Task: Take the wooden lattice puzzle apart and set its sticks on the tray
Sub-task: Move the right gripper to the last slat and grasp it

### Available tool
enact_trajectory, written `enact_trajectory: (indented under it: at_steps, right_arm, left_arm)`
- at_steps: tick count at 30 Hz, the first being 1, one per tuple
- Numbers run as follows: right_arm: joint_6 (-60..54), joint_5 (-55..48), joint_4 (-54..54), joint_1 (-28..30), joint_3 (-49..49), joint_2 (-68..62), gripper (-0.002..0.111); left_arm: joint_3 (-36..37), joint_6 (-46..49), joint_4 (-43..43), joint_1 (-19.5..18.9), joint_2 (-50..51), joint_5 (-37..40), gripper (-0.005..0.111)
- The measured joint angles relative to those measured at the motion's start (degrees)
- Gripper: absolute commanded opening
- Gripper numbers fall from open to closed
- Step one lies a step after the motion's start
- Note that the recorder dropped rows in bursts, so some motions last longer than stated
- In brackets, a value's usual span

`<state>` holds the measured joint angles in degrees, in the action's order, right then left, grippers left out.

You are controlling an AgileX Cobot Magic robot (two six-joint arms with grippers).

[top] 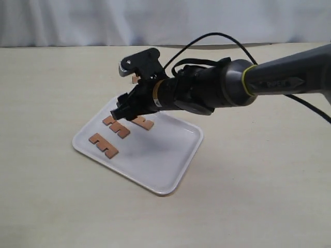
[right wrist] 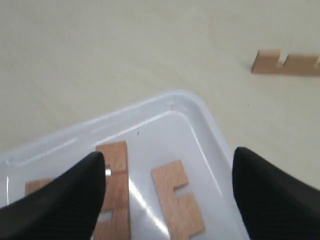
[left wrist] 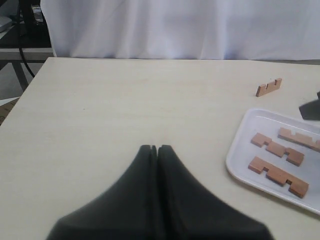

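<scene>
pale beige woodgrain desk [top: 258, 181], white curtain [top: 155, 20] at 12 o'clock; right tool [right wrist: 167, 157] spread wide, empty, left tool [left wrist: 157, 150] pinched together, empty

The right arm [top: 289, 77] has a smooth cylindrical forearm shell in dark grey, with a darker elongated marking [top: 282, 82] along its side. A thin yellow-green ring [top: 249, 82] separates this shell from the rounded joint housing. The wrist section [top: 191, 90] is black and carries a small orange-yellow label [top: 155, 93]. A black cable [top: 217, 36] arcs over the wrist and runs along the arm. The right pincer [top: 124, 89] is black; one finger ends in a light grey tip [top: 124, 67]. In the right wrist view its fingers [right wrist: 60, 200] appear matte black with rounded edges. The left pincer [left wrist: 157, 148] is matte black, broad at the base and tapering to narrow rounded tips.
</scene>
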<state>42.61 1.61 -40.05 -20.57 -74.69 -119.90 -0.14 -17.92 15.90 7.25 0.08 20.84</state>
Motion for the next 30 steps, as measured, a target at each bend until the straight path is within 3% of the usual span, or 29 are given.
enact_trajectory:
  at_steps: [9,13,17,23,26,30]
  right_arm:
    - [0.5,-25.7,-0.1,-3.7,-22.5,-6.5,0.068]
    - [2.9,-31.8,-0.1,-6.5,-31.1,-11.8,0.065]
    - [16.4,-33.5,-3.0,-7.2,-36.5,-16.6,0.052]
    - [39.3,-34.3,-20.7,-7.3,-38.8,-22.5,0.052]
    - [38.6,-36.2,-22.5,-7.6,-41.3,-24.5,0.052]
    - [26.5,-38.0,-20.1,-7.6,-43.7,-25.0,0.052]
  left_arm:
    - [0.0,0.0,0.0,0.0,0.0,0.0,0.0]
    - [0.0,0.0,0.0,0.0,0.0,0.0,0.0]
    - [0.0,0.0,0.0,0.0,0.0,0.0,0.0]
    - [0.0,0.0,0.0,0.0,0.0,0.0,0.0]
    - [0.0,0.0,0.0,0.0,0.0,0.0,0.0]
    - [0.0,0.0,0.0,0.0,0.0,0.0,0.0]
